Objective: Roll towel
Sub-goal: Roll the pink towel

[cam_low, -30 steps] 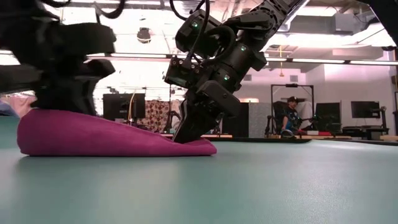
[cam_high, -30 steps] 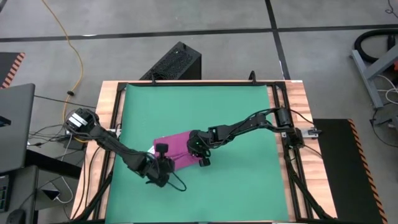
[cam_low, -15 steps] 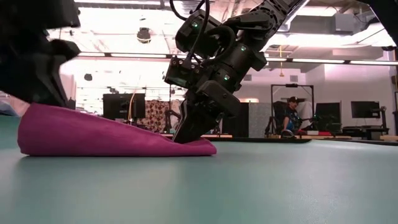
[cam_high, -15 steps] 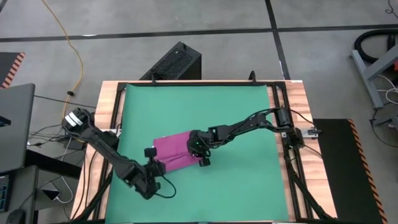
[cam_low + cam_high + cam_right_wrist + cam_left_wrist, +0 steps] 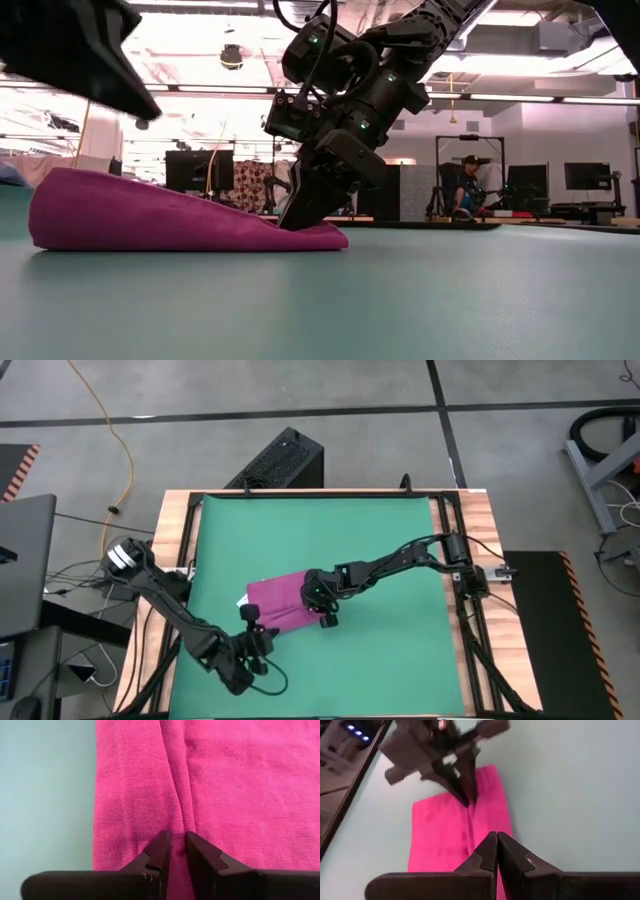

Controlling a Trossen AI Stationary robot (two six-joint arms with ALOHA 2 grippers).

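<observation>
The magenta towel (image 5: pixel 278 602) lies on the green mat (image 5: pixel 320 540), left of the mat's middle. In the low view its left end (image 5: pixel 60 210) is thick and rounded, and it thins to a flat right end. My right gripper (image 5: pixel 320 606) is shut on that right end. My left gripper (image 5: pixel 256 636) is shut with nothing between its fingers. It hovers clear of the towel, on the side toward the table's near edge. In the left wrist view its fingertips (image 5: pixel 496 842) point over the towel (image 5: pixel 445 830) toward my right gripper (image 5: pixel 462 790). My right gripper pinches a small raised pucker of cloth (image 5: pixel 176 822) between its two fingers, close to the towel's right edge. The fingers (image 5: pixel 300 205) slant down from the table's right. The thin end (image 5: pixel 315 236) stays flat on the mat, and creases run from the pinch.
The mat sits in a wooden table with black rails (image 5: pixel 450 560). A black box (image 5: pixel 285 458) stands on the floor beyond the far edge. A laptop (image 5: pixel 25 560) and cables lie to the left. In the low view a person (image 5: pixel 465 185) sits far behind the table.
My left gripper has risen off the towel's thick left end and drawn back toward the table's near edge, turning as it went and staying shut. The towel has kept its shape and place. My right gripper has kept still on the towel.
</observation>
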